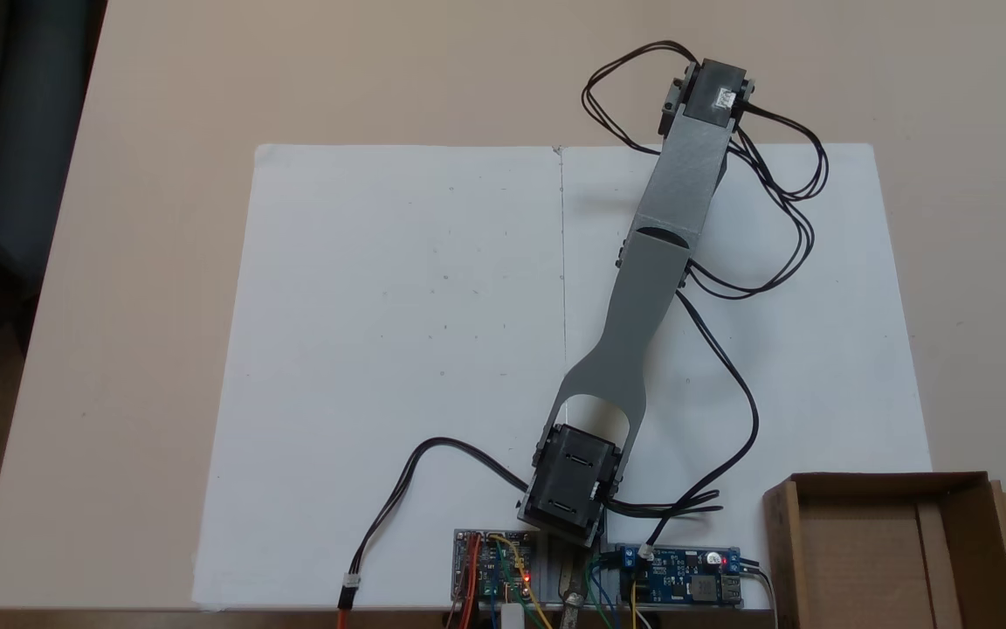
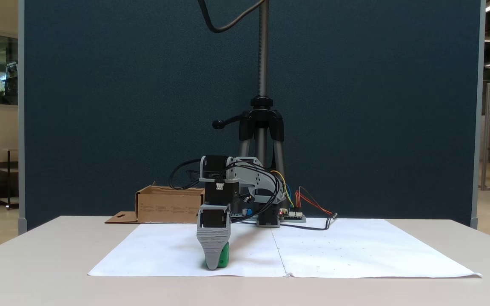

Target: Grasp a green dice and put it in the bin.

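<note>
The green dice (image 2: 224, 256) sits on the white paper near its front edge in a fixed view. It peeks out on both sides of the grey front finger (image 2: 213, 246). My gripper (image 2: 214, 262) is down at the paper around the dice, its jaws one behind the other, so the gap between them is hidden. From above, the outstretched grey arm (image 1: 643, 306) and wrist motor (image 1: 713, 87) cover the gripper and dice. The bin (image 1: 781, 533), a brown cardboard box (image 2: 166, 206), stands beside the arm's base with nothing seen inside.
White paper sheets (image 1: 398, 349) cover the middle of the beige table (image 1: 162, 87). Circuit boards (image 1: 686, 577) and loose black cables (image 1: 782, 218) lie near the arm's base. A tripod (image 2: 262, 123) and a blue partition stand behind the table.
</note>
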Controlling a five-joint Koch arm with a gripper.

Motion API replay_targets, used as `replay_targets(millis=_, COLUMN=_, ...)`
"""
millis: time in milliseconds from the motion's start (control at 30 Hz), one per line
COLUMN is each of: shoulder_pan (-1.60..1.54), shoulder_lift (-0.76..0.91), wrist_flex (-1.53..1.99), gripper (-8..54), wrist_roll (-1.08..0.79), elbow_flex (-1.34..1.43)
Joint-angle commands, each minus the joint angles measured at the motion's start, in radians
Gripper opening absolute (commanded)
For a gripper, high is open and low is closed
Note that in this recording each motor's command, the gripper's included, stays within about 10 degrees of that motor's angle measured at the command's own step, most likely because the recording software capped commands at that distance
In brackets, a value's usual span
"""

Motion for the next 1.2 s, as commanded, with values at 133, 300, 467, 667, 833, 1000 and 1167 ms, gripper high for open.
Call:
replay_targets(millis=133, shoulder_pan=-0.009, shoulder_lift=0.123, wrist_flex=0.216, gripper=12.1, wrist_roll=0.009, elbow_flex=-0.025)
replay_targets(millis=300, shoulder_pan=-0.040, shoulder_lift=0.314, wrist_flex=0.296, gripper=12.1, wrist_roll=0.023, elbow_flex=0.080)
replay_targets(millis=467, shoulder_pan=-0.071, shoulder_lift=0.514, wrist_flex=0.308, gripper=12.1, wrist_roll=0.037, elbow_flex=0.213)
replay_targets(millis=667, shoulder_pan=-0.092, shoulder_lift=0.695, wrist_flex=0.193, gripper=12.1, wrist_roll=0.052, elbow_flex=0.479)
replay_targets(millis=833, shoulder_pan=-0.087, shoulder_lift=0.779, wrist_flex=0.055, gripper=12.1, wrist_roll=0.054, elbow_flex=0.634)
replay_targets(millis=1000, shoulder_pan=-0.072, shoulder_lift=0.848, wrist_flex=0.032, gripper=12.1, wrist_roll=0.052, elbow_flex=0.703)
replay_targets(millis=1167, shoulder_pan=0.018, shoulder_lift=0.896, wrist_flex=0.021, gripper=12.1, wrist_roll=0.046, elbow_flex=0.726)
